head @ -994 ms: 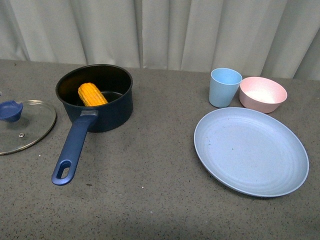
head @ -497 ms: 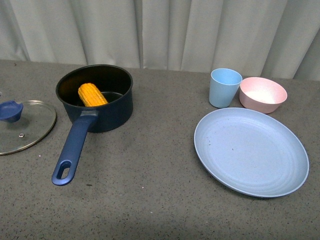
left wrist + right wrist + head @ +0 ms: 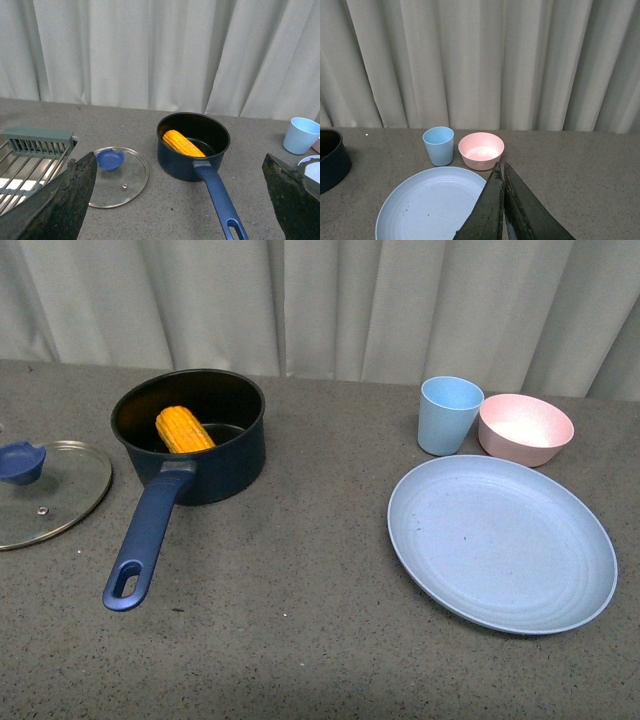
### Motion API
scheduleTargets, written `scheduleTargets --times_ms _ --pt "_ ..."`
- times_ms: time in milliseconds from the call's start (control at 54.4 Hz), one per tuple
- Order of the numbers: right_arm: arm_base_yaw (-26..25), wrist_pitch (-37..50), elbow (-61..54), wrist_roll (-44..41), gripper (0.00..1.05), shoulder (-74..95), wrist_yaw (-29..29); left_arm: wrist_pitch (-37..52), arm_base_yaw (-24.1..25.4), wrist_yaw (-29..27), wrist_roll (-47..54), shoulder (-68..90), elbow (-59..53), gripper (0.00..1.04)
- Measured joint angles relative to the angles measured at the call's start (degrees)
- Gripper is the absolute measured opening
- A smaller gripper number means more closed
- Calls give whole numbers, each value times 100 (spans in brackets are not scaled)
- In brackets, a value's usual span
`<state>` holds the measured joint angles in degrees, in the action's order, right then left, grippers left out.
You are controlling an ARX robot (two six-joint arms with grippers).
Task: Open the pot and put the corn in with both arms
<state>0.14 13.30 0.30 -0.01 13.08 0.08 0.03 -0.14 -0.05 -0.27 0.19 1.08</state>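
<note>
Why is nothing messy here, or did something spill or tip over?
Nothing stands out. The yellow corn cob leans inside the dark blue saucepan, and the round glass lid lies flat on the grey table beside it. No spills.

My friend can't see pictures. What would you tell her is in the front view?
A yellow corn cob lies inside an open dark-blue pot on a grey table. The pot's glass lid rests on the table to its left, and a light-blue plate, light-blue cup and pink bowl sit to the right.
</note>
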Motion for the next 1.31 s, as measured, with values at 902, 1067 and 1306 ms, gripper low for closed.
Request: scheduleTargets --times_ms 902,1067,1306 --pt "0 -1320 2 -2 79 -1285 -13 0 0 0 0 0 0 98" --pt "0 -1320 2 2 95 -1285 -11 0 0 0 0 0 0 98" --pt "0 -1320 2 0 95 -1285 -13 0 0 0 0 0 0 98"
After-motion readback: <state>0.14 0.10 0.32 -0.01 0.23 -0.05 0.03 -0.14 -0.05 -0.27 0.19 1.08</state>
